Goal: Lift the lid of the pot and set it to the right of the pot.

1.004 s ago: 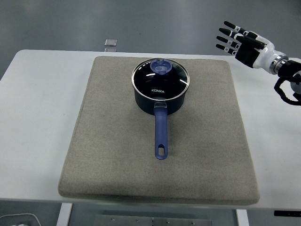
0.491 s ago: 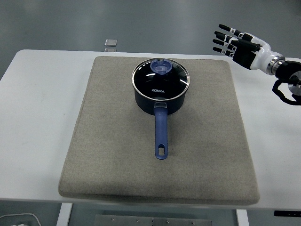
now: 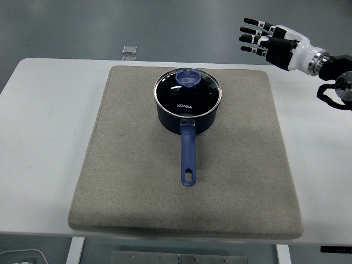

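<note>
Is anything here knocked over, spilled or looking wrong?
Nothing stands out. The dark blue saucepan sits upright on the grey felt mat, its glass lid seated squarely. The right hand hovers open, off to the right, touching nothing.

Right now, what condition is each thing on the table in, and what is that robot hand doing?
pot: upright on the mat, handle pointing toward the near edge.
pot lid: closed on the pot, nothing touching it.
mat: lying flat on the table.
right hand: raised above the table's far right corner, fingers spread, holding nothing.
small clear object: beyond the table's far edge; too small to tell more.
</note>
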